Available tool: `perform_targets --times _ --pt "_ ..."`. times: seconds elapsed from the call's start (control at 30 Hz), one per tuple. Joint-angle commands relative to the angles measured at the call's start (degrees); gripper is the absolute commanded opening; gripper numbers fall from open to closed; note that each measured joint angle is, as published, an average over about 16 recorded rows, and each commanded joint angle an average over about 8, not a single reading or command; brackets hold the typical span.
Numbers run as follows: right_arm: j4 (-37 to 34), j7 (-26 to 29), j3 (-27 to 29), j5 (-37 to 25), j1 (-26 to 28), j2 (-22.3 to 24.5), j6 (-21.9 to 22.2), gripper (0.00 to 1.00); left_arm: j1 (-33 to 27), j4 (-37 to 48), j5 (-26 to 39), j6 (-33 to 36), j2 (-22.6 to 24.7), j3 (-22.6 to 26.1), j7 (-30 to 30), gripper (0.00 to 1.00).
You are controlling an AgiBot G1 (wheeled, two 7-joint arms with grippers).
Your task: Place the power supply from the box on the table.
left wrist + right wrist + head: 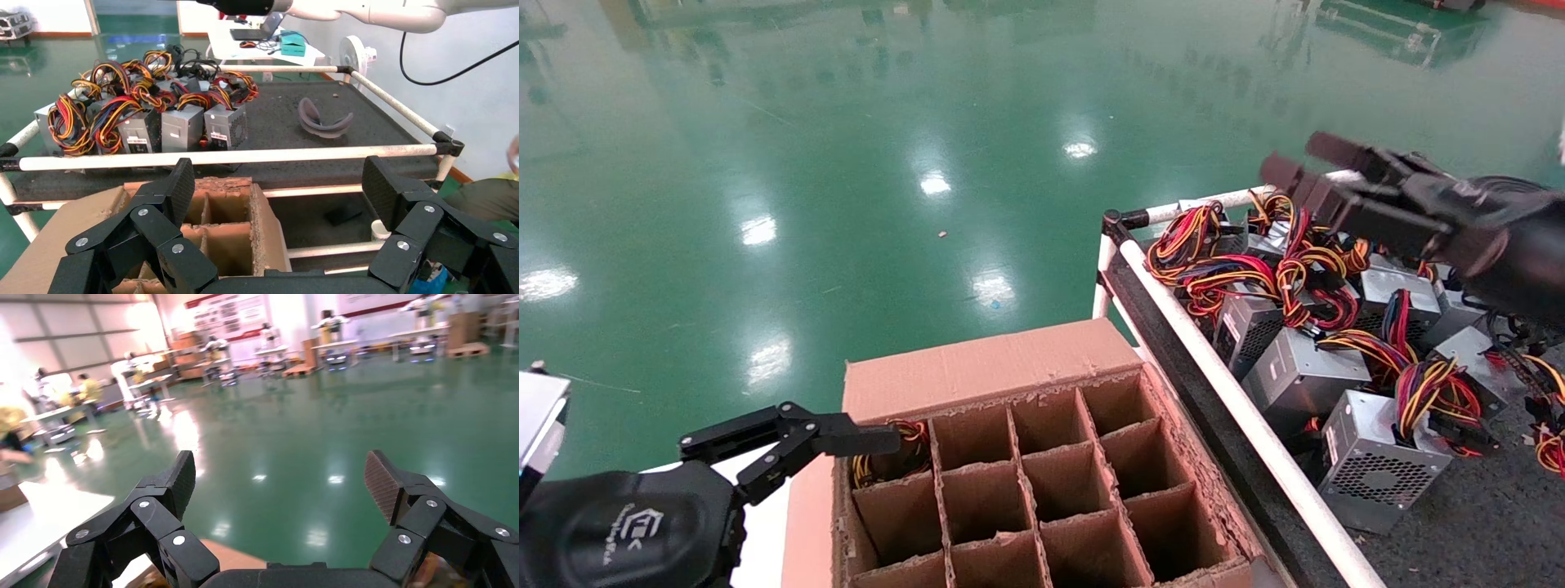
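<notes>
In the box [1042,474] — ragged brown dividers, wires in one cell.

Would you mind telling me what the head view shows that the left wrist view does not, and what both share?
Only the head view shows the right gripper, open above the silver units with coloured wires, and a wire bundle in the box's far-left cell. Only the left wrist view shows a curved grey piece on the table. Both show the open left gripper, the box and the units.
</notes>
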Motion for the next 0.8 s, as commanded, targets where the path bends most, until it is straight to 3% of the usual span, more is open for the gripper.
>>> perform_targets --times 0.03,0.8 --pt "1.5 0.4 1.2 -1.0 -1.0 0.0 -0.9 1.00 0.0 0.0 0.0 0.0 0.0 0.0 0.0 1.00" --pt "18.1 4.4 13.8 -12.1 -12.4 0.4 -10.5 1.00 0.0 0.0 0.0 0.0 0.0 0.0 0.0 1.00"
